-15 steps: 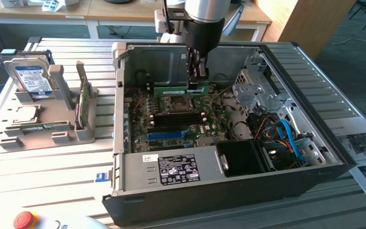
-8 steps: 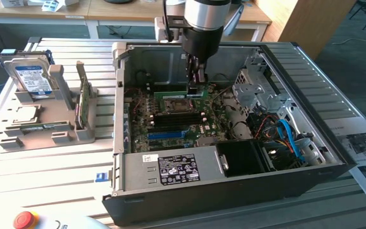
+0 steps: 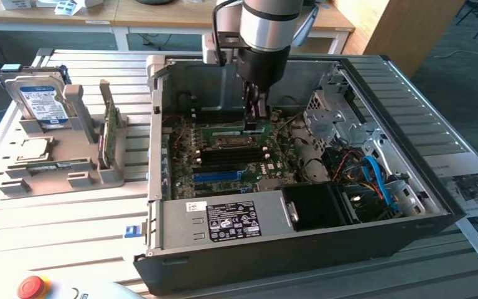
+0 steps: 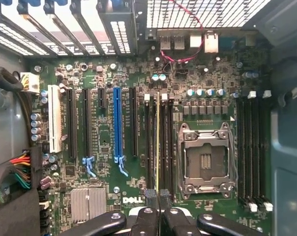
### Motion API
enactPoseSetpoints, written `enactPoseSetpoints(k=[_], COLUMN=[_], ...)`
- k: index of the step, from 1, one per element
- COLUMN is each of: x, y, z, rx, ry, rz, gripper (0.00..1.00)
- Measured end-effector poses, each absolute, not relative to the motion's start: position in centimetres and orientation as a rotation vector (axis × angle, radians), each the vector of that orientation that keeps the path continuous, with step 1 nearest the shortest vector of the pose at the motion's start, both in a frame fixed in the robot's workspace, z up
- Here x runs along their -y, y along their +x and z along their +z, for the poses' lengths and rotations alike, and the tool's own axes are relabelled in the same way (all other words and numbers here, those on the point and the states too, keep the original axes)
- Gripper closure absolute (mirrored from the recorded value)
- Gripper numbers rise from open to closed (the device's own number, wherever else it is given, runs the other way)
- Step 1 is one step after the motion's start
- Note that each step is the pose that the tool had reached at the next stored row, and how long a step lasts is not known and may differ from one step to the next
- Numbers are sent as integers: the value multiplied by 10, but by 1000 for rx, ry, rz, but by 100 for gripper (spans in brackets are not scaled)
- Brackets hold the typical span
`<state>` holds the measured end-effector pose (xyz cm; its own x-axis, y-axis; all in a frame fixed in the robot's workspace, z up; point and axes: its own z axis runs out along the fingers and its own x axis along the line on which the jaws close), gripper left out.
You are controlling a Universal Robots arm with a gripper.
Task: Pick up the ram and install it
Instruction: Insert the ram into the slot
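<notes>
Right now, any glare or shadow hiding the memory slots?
Wrist view: the vent grille is blown out by backlight, but the motherboard and the ram in the end effector are evenly lit. Exterior view: the case interior sits in shade, no glare.

tool (image 4: 158, 195) hides one end of the ram (image 4: 157, 142).

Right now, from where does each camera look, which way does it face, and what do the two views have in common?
Exterior view: off the arm, high on the power supply side of the open computer case, looking down into it; the arm and gripper reach in from above.
Wrist view: on the wrist, facing straight down at the motherboard; the gripper's fingers show, shut on the ram, seen edge-on.
Shared: the motherboard, its blue slot and the gripper.
</notes>
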<state>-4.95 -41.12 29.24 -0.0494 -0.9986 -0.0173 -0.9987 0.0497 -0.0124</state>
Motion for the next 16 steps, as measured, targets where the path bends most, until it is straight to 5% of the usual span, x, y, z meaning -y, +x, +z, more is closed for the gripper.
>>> enactPoseSetpoints(k=[16], x=[417], y=[-50], z=[246], rx=[-2261], ry=[-2151], rz=[5], gripper=[88])
